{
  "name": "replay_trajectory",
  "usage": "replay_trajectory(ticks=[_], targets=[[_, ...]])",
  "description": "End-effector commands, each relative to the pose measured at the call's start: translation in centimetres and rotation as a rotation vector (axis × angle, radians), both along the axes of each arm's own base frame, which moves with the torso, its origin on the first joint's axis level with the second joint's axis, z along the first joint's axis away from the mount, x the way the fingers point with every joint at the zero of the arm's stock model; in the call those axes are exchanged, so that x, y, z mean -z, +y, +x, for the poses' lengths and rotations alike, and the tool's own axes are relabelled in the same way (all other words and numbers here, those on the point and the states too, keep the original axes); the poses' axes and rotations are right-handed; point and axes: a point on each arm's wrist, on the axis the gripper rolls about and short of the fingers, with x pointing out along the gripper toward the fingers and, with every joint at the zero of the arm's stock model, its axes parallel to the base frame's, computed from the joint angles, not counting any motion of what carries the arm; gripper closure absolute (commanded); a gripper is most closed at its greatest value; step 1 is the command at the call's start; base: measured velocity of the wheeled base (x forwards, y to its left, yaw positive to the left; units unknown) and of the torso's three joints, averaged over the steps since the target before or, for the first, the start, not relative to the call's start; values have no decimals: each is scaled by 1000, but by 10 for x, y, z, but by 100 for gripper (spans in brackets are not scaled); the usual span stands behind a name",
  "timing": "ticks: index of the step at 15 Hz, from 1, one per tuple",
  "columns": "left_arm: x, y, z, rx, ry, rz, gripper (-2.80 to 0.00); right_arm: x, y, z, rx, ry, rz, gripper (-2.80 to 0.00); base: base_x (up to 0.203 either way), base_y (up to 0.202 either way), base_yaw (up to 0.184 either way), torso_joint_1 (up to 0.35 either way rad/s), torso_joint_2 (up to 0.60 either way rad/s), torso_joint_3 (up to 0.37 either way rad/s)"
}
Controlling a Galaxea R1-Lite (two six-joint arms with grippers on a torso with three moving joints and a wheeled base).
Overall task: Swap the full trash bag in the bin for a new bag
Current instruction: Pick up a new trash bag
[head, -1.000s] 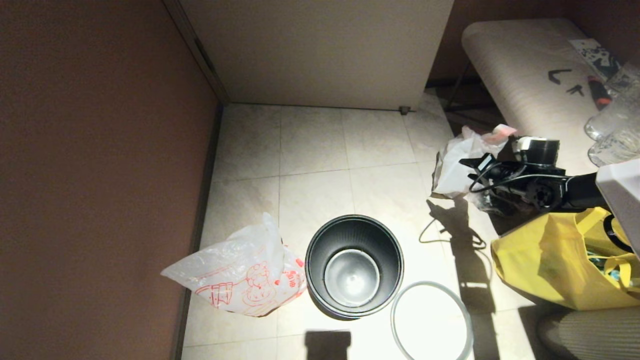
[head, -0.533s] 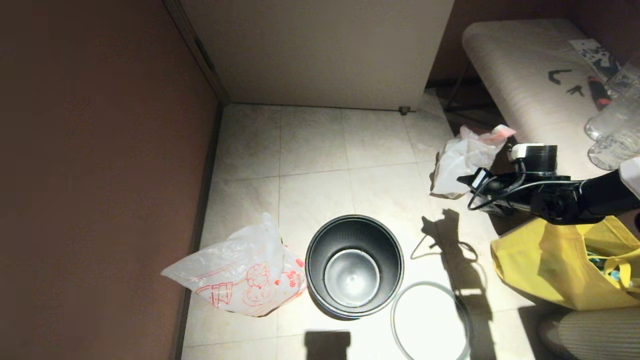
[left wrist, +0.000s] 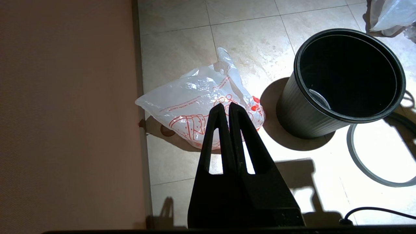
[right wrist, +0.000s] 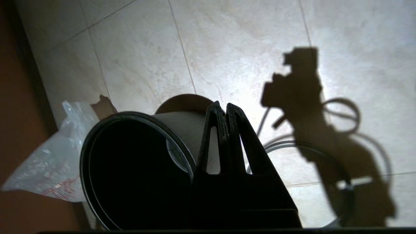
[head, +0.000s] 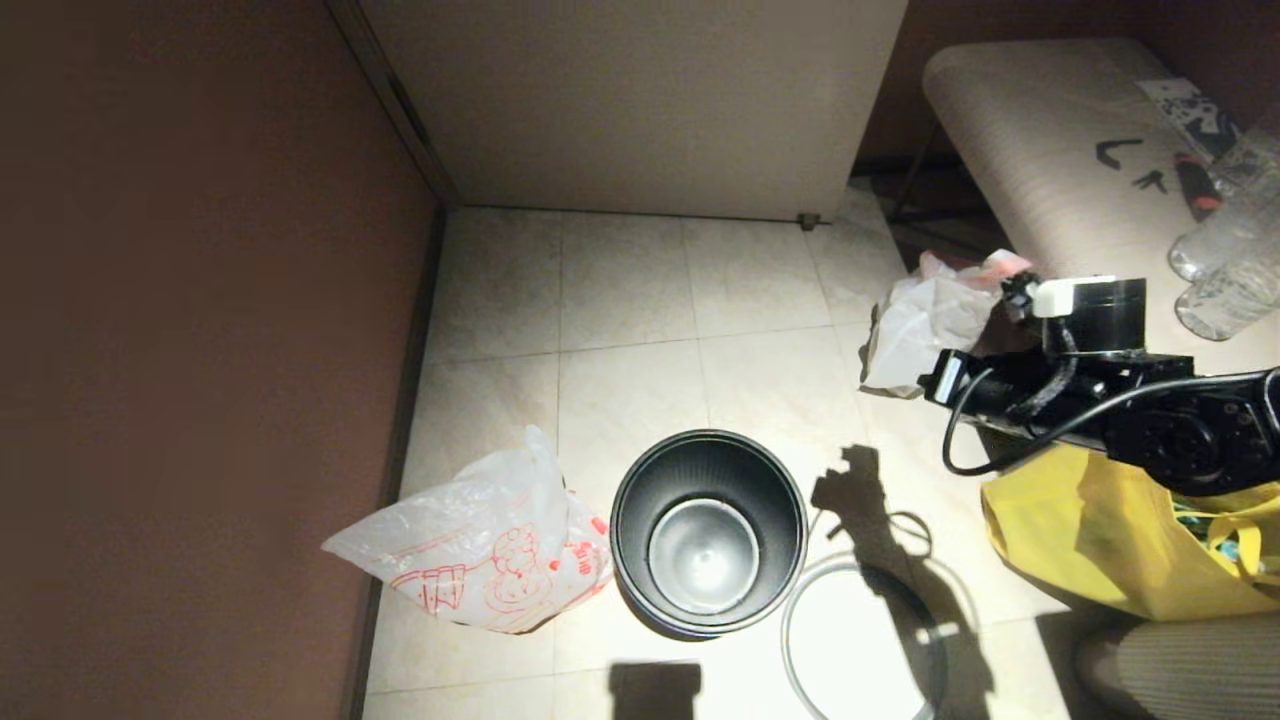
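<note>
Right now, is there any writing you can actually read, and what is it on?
New bag: red print beside a cartoon drawing, too small to read.
Bench: black marks, not legible as words.
Bin, ring, yellow tote: no text visible.

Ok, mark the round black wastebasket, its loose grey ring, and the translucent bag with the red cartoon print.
Round black wastebasket (head: pixel 628 480), head view, left inner wall.
Loose grey ring (head: pixel 790 640), head view, left arc.
Translucent red-cartoon bag (left wrist: pixel 195 97), left wrist view, upper panel.
</note>
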Motion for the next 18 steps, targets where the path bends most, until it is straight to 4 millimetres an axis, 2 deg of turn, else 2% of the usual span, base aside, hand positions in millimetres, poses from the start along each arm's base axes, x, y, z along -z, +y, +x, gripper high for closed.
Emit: replay_trajectory(ticks=[1, 4, 9, 14, 18], targets=[[1, 0, 0, 0, 3, 0, 0, -25, -8, -28, 7, -68, -34, 0, 0, 0, 0, 0, 0, 0], [1, 0, 0, 0, 3, 0, 0, -47, -20, -64, 8, -90, -99, 0, 0, 0, 0, 0, 0, 0], [1, 0, 0, 0, 3, 0, 0, -74, -22, -157, -101, -82, -206, 0, 0, 0, 0, 0, 0, 0], [1, 0, 0, 1, 3, 0, 0, -85, -39, -250, -159, -61, -254, 0, 0, 0, 0, 0, 0, 0], [1, 0, 0, 0, 3, 0, 0, -81, -57, -316, -162, -92, -272, 0, 0, 0, 0, 0, 0, 0]])
